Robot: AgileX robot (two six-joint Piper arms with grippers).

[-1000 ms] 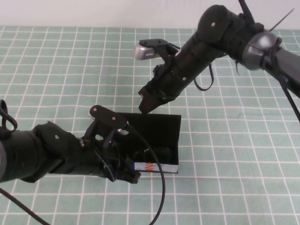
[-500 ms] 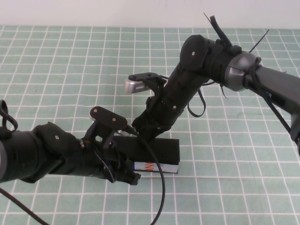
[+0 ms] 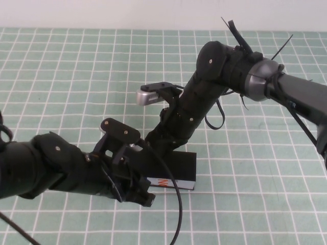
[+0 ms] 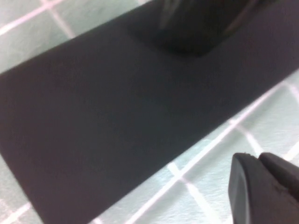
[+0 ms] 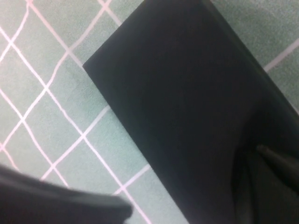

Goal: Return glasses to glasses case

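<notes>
Black rectangular box-shaped glasses case [image 3: 176, 166] — lid shut, pressed by right claw [image 3: 156, 145]; left claw [image 3: 143, 196] beside it — left claw closed; right claw's spread cannot be told.

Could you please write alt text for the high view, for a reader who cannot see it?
The right gripper presses on the flat lid of the black glasses case on a green grid mat. The left gripper sits at the case's printed front.

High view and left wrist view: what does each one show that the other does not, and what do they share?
Only the high view shows the case's printed front. Only the left wrist view shows close up the left gripper beside the case, over the mat. Both show the glasses case with its lid down on the green grid mat and the right gripper pressing on the lid.
</notes>
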